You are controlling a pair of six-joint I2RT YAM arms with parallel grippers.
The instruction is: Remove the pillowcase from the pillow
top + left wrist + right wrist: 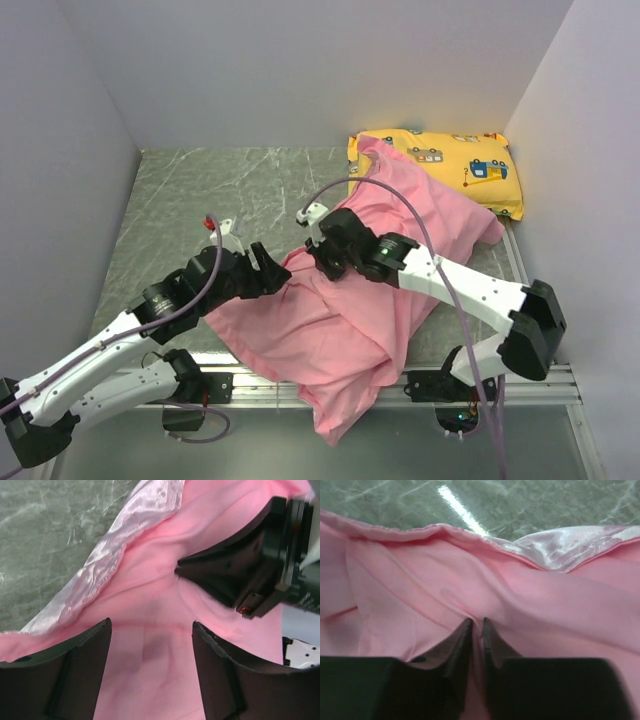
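The pink pillowcase [400,270] lies spread from the back right to the table's front edge, where one corner hangs over. The white pillow is hidden; I cannot see it in any view. My right gripper [325,262] is shut, pinching a fold of the pillowcase [420,595] near its left side; its jaws are almost closed on the cloth [476,624]. My left gripper [272,272] is open at the pillowcase's left edge, jaws wide apart over pink fabric [150,645], just left of the right gripper [240,575]. A shiny pale hem [100,575] shows along the edge.
A yellow cartoon-vehicle pillow [460,165] lies at the back right, partly under the pink cloth. The grey-green marbled tabletop [200,200] shows at the left and back. White walls close in the left, back and right sides. A metal rail [540,385] runs along the front edge.
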